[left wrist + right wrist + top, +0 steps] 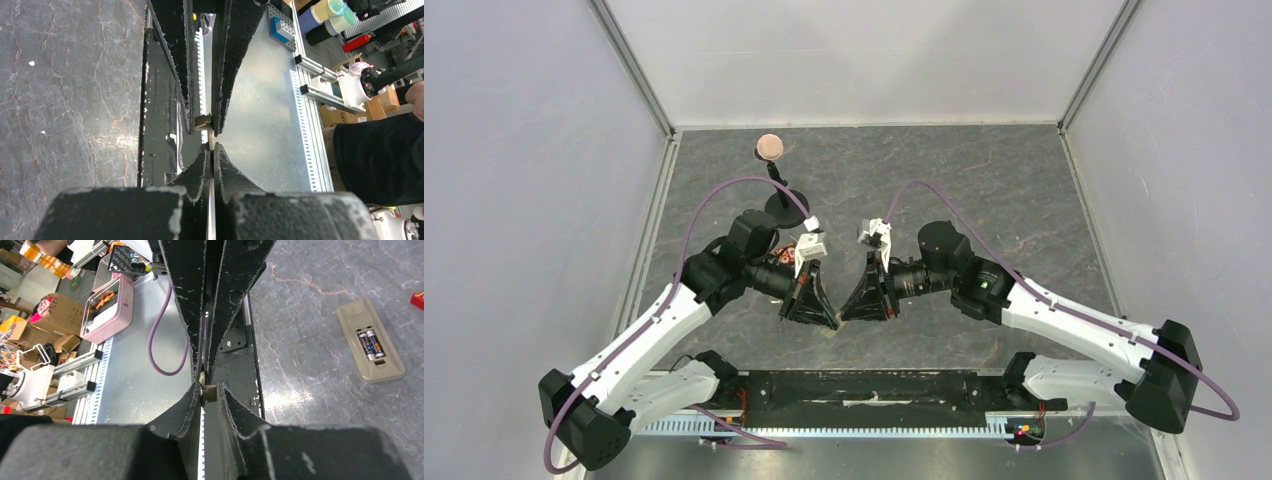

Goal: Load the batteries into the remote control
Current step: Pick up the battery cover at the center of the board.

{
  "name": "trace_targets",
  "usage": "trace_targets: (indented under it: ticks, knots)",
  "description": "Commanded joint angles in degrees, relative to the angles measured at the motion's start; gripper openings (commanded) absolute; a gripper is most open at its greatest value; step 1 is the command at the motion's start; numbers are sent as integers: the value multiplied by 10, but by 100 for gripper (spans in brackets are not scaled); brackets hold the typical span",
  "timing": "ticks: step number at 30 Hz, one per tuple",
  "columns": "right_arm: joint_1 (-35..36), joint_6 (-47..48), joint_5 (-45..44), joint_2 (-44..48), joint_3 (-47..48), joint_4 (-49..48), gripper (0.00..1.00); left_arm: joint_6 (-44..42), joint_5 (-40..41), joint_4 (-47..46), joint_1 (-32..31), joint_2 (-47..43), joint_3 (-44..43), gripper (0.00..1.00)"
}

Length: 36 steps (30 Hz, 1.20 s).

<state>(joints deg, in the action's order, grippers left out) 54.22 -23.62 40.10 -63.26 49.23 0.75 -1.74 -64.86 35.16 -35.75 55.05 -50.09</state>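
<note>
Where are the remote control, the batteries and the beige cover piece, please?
remote control (386,371): right wrist view, tan back near its lower end.
batteries (371,345): right wrist view, dark body inside the open compartment.
beige cover piece (208,391): right wrist view, its visible beige edge.

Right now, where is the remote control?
In the right wrist view the remote control lies back-up on the grey table at the picture's right, clear of the right gripper, both batteries seated in its open compartment.
</note>
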Motion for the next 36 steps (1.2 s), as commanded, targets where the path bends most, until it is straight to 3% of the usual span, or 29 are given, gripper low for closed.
trace_targets:
  ticks: [1,6,10,12,14,19,24,30,34,36]
  knots:
    - [-1,-26,4,-14,13,-35,18,-35,-16,16,-1,0,-28,2]
    - [-2,-39,26,-17,-1,-61,19,-32,-15,16,-1,2,-30,2]
    - [-1,-69,51,-26,-19,-108,0,-31,-5,16,-1,-2,-32,3]
    - [-1,-80,61,-31,-26,-125,0,-27,3,16,-1,-5,-35,5]
    - [-1,-91,54,-29,-37,-143,0,-14,24,15,-1,-7,-38,14]
    - [-1,-114,-47,-7,-73,-166,0,41,103,-17,0,-22,-25,51]
    - [-5,-148,-212,16,-133,-192,0,104,277,-62,0,-74,4,74]
    - [11,-283,-424,-3,-278,-371,0,226,566,-86,1,-130,36,80]
    - [50,-331,-525,-81,-295,-475,0,332,678,-43,7,-120,54,79]
    - [76,-340,-554,-130,-277,-517,0,377,692,-11,22,-105,57,77]
